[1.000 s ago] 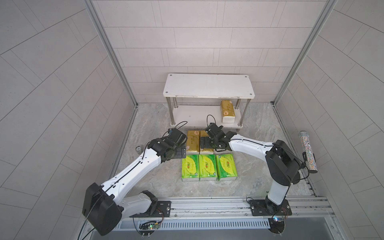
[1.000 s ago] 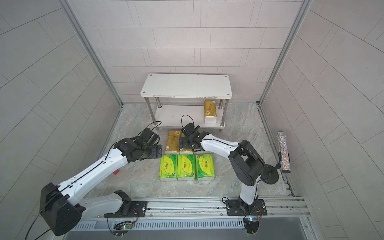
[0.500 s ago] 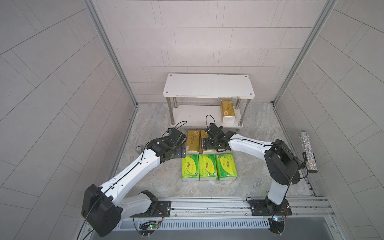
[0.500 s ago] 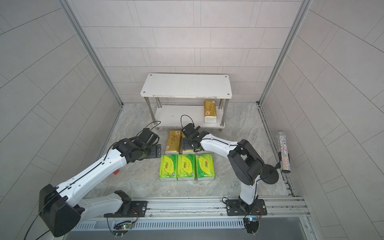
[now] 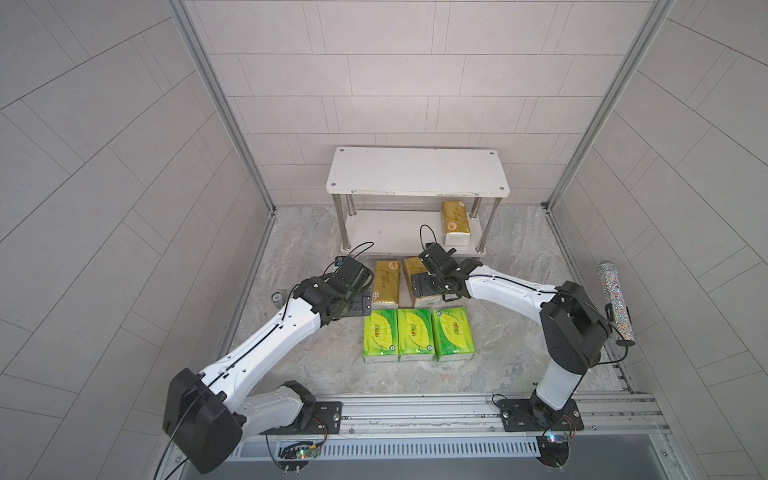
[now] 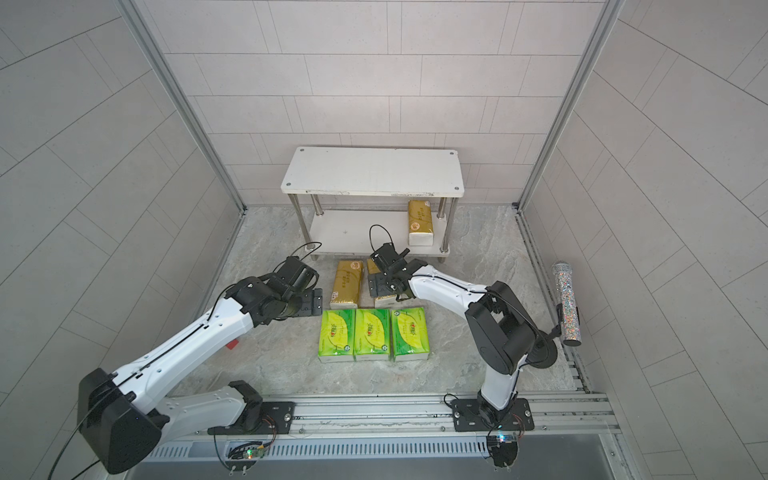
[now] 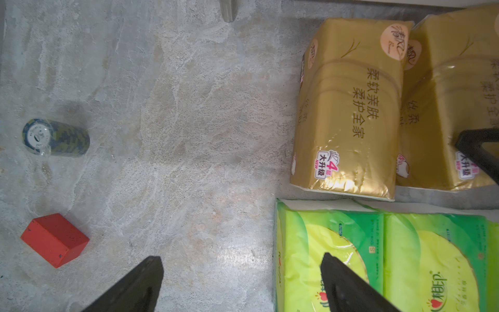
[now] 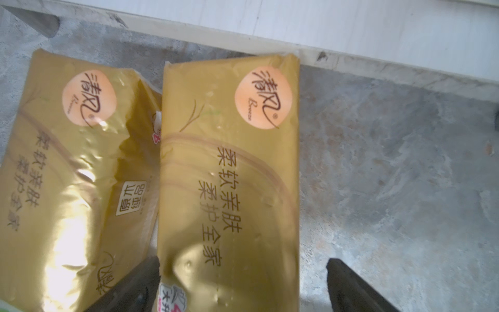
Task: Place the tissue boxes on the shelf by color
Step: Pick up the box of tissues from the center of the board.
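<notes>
The shelf (image 5: 417, 170) stands at the back wall, and one gold tissue box (image 5: 455, 222) lies on its lower board (image 5: 386, 232). Two more gold tissue boxes (image 5: 385, 282) (image 8: 229, 173) lie on the floor in front of it. Three green tissue boxes (image 5: 415, 334) sit in a row nearer me. My right gripper (image 8: 243, 283) is open and straddles the right-hand floor gold box, with a gap at one finger. My left gripper (image 7: 243, 283) is open and holds nothing. It hovers over bare floor and the edge of the leftmost green box (image 7: 310, 256).
A red block (image 7: 54, 239) and a small camouflage-patterned can lie on the floor left of the boxes. A glittery cylinder (image 5: 615, 303) stands on a stand at the right wall. The arm bases ride a rail (image 5: 415, 411) along the front.
The right gripper has shifted right, and the right-hand floor gold box has moved with it. The left arm has hardly moved.
</notes>
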`<state>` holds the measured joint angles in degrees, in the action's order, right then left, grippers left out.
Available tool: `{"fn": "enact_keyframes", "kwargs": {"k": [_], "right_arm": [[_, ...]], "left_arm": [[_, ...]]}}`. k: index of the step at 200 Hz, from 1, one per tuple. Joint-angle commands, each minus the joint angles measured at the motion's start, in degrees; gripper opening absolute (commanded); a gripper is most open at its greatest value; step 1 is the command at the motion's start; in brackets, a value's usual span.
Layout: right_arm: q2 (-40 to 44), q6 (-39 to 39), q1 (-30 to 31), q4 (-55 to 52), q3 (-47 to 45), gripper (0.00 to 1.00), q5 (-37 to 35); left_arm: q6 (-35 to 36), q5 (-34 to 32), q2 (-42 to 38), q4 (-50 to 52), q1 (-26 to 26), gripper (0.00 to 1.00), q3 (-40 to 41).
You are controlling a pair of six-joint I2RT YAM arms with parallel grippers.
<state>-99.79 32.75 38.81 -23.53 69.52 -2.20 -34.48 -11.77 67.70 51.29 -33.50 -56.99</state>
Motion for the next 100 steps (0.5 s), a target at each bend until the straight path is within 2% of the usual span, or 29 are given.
{"fn": "enact_keyframes", "kwargs": {"k": [1, 100], "right_arm": [[2.1, -0.7, 1.2, 1.7, -1.8, 1.00, -2.0], [-0.6, -0.5, 3.2, 7.4, -5.4, 1.00, -5.0]], "left_arm": [[0.9, -0.7, -0.6, 0.6, 0.3, 1.00, -0.1], [0.9, -0.4, -0.5, 0.6, 0.3, 1.00, 0.3]]}}
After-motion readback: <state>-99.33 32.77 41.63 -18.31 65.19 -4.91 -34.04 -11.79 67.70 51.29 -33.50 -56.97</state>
